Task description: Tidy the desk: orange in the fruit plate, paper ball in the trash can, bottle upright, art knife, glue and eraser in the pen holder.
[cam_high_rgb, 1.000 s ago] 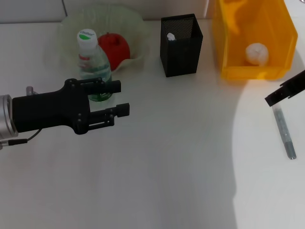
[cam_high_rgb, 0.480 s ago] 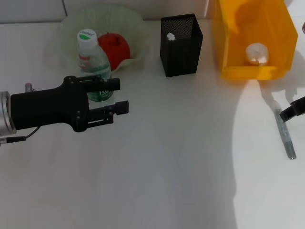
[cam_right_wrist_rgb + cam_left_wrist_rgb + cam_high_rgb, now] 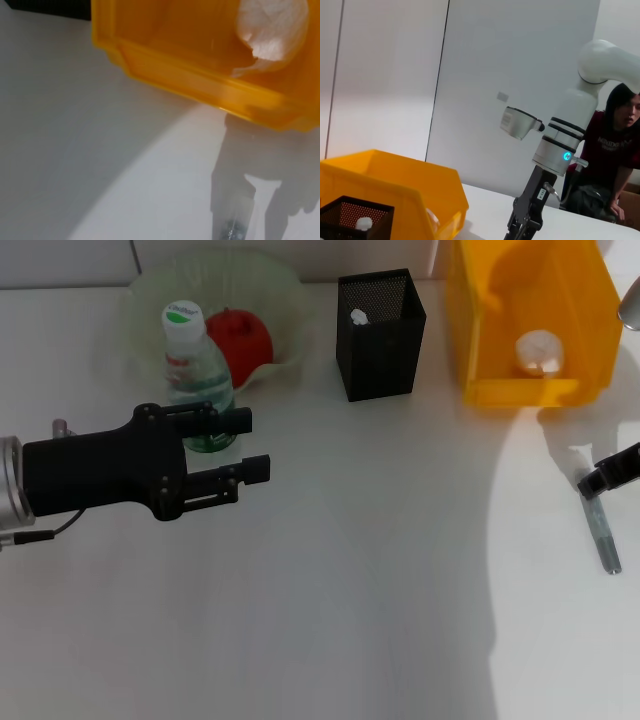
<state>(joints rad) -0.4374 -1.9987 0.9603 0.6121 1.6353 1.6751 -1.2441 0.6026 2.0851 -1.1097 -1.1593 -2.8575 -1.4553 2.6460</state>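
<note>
The bottle (image 3: 195, 375) stands upright beside the pale green fruit plate (image 3: 150, 285), which holds the reddish orange (image 3: 240, 340). My left gripper (image 3: 258, 445) hovers open and empty just in front of the bottle. The black mesh pen holder (image 3: 380, 335) has a small white item inside; I cannot tell whether it is the glue or the eraser. The paper ball (image 3: 540, 352) lies in the yellow trash can (image 3: 530, 390). The grey art knife (image 3: 602, 530) lies on the table at the right. My right gripper (image 3: 612, 472) sits over its far end, mostly out of frame.
In the right wrist view the trash can (image 3: 200, 75) and paper ball (image 3: 272, 25) are close, with the knife's end (image 3: 232, 227) below. In the left wrist view a person (image 3: 615, 150) sits behind the right arm (image 3: 560, 150).
My right gripper has come down from beside the trash can to the far end of the art knife. The left arm has barely moved.
</note>
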